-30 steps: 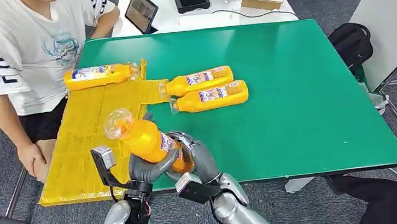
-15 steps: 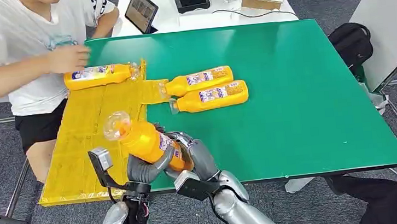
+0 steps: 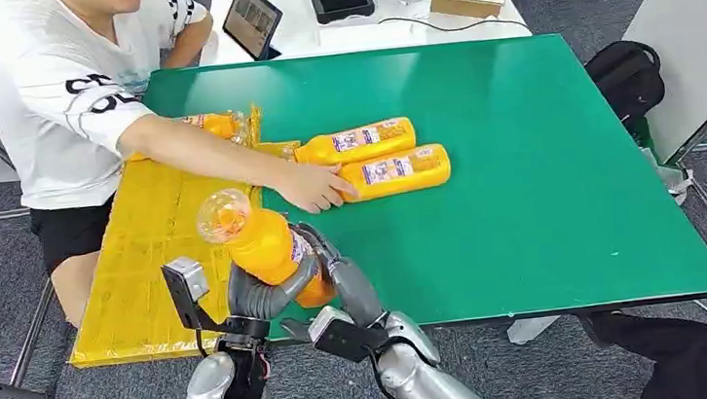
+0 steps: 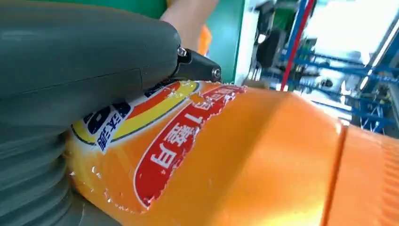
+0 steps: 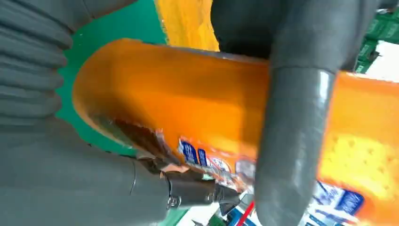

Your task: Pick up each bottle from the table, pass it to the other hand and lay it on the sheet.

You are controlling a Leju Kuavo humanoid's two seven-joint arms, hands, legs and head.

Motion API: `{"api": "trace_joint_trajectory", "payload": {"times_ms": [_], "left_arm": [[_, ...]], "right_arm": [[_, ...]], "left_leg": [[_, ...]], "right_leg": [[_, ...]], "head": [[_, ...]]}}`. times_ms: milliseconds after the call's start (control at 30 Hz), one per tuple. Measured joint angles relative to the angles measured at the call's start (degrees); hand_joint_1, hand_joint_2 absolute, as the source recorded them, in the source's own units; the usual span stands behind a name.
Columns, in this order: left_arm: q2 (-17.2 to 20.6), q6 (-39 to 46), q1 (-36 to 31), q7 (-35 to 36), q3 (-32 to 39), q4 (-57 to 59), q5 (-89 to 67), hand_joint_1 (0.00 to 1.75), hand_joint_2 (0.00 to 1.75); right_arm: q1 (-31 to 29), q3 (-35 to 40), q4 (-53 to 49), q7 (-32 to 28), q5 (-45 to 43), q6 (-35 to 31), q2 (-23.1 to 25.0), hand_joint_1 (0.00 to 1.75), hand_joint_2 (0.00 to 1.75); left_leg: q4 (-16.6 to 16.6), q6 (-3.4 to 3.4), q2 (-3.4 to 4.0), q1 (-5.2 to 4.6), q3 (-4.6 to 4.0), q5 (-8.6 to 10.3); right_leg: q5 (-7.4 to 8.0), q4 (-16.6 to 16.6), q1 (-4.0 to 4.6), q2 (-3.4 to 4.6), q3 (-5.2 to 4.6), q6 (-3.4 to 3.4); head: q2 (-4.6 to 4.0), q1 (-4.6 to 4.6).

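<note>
Since a moment ago the person's arm (image 3: 208, 155) has reached across from the upper left, hand on the nearer of two bottles (image 3: 396, 172) lying mid-table, and the held bottle (image 3: 261, 245) has tipped a little more upright.

From the head view, low centre of the frame, both robot hands meet on that bottle above the table's (image 3: 544, 191) near edge: the left hand (image 3: 261, 296) wraps its lower body, the right hand (image 3: 338, 284) cups its base from behind. The yellow sheet (image 3: 141, 269) lies left of them; another bottle (image 3: 220, 124) rests at its far end.

Left wrist view: the thick thumb (image 4: 84, 61) presses flat across the label, fingers closed round.

Right wrist view: fingers (image 5: 291, 141) curl over the orange body, but are letting go.

For a clean handover, I'd want the right hand to let go only once the left's grip is firm.
</note>
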Motion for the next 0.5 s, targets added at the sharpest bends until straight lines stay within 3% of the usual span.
{"api": "trace_joint_trajectory", "payload": {"times_ms": [233,500], "left_arm": [[0.3,13.5,-2.6,-5.3,2.4,0.1,-10.0,1.75,1.75],[2.5,29.7,-8.8,-8.4,10.3,5.1,-23.6,1.75,1.75]], "right_arm": [[2.1,-0.8,-7.7,0.2,-1.9,0.4,-0.3,0.0,0.0],[5.1,-2.8,-20.0,-0.3,-5.2,-4.7,-0.5,0.0,0.0]], "left_leg": [[0.0,0.0,0.0,0.0,0.0,0.01],[0.0,-0.01,-0.01,0.0,0.0,0.03]], "right_leg": [[0.0,0.0,0.0,0.0,0.01,0.0],[0.01,0.0,0.0,0.0,0.01,0.0]], "head": [[0.0,0.02],[0.0,0.02]]}}
